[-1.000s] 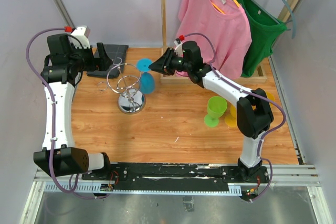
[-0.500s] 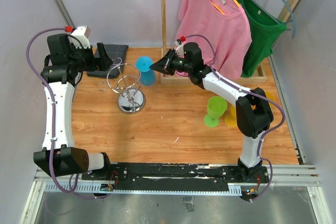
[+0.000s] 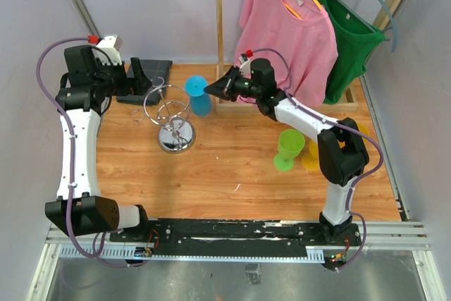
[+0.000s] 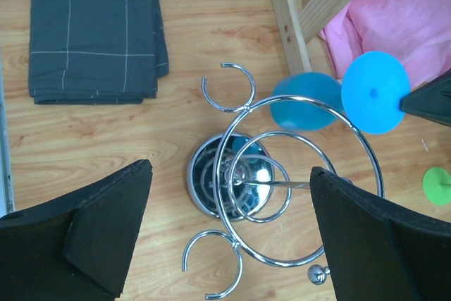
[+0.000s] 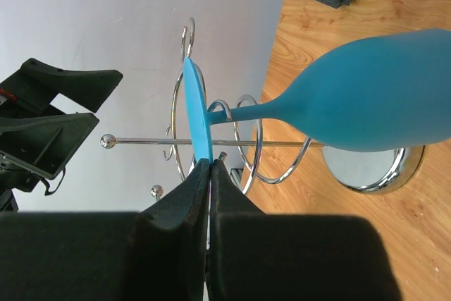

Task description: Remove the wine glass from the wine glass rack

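Note:
The chrome wine glass rack (image 3: 174, 123) stands on the wooden table, its round base and wire loops also in the left wrist view (image 4: 239, 181). A blue wine glass (image 3: 198, 96) hangs upside down in the air just right of the rack's loops, a loop crossing in front of its bowl in the left wrist view (image 4: 375, 91). My right gripper (image 3: 213, 88) is shut on the rim of its round foot (image 5: 199, 126); the bowl (image 5: 384, 111) points down. My left gripper (image 3: 149, 84) is open and empty, held above the rack.
A folded dark cloth (image 3: 148, 74) lies behind the rack. A green glass (image 3: 288, 149) and a yellow glass (image 3: 311, 156) stand at the right. A wooden clothes rack (image 3: 219, 26) with pink (image 3: 285, 22) and green (image 3: 345, 29) shirts stands at the back.
My right gripper has closed on the foot of the blue glass, which is still beside the rack's loops. The left arm has not moved.

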Available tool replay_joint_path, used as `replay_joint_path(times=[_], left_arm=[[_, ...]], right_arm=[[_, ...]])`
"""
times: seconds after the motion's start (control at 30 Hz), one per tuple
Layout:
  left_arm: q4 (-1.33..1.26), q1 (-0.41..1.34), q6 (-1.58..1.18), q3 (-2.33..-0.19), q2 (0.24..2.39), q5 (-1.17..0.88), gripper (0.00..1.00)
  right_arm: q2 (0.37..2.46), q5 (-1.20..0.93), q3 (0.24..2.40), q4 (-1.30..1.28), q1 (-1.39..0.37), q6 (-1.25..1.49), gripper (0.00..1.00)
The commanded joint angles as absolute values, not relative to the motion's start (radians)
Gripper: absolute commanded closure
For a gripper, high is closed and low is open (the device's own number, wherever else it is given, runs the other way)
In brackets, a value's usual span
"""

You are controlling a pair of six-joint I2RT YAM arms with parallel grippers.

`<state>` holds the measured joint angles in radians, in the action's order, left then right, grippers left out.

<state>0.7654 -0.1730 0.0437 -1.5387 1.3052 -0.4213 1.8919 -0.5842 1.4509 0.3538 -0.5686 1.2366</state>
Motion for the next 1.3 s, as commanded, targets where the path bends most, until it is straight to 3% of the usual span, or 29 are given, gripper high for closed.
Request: replay_joint_path(times=[0.0,0.6,1.0,1.27], left_arm=[[0.761,-0.180,0.037,-1.546,1.317,-0.432,0.01],[0.762,-0.179,0.032,-1.555,1.315,-0.444,0.01],[0.781,-0.173,-0.028,-1.677,1.356,-0.534,0.01],[0.782,0.039,-0.076,-1.801,1.409,-0.439,0.01]], right_arm=[[1.826,-0.582,1.419,0.389,-0.540,1.241,0.99],[1.714,-0.577,1.354,0.424,-0.505,1.269,0.99],[1.468,-0.575,1.241,0.262,-0.397,1.178,0.99],[1.238,-0.602,1.201,0.098,-0.333,1.127,0.99]])
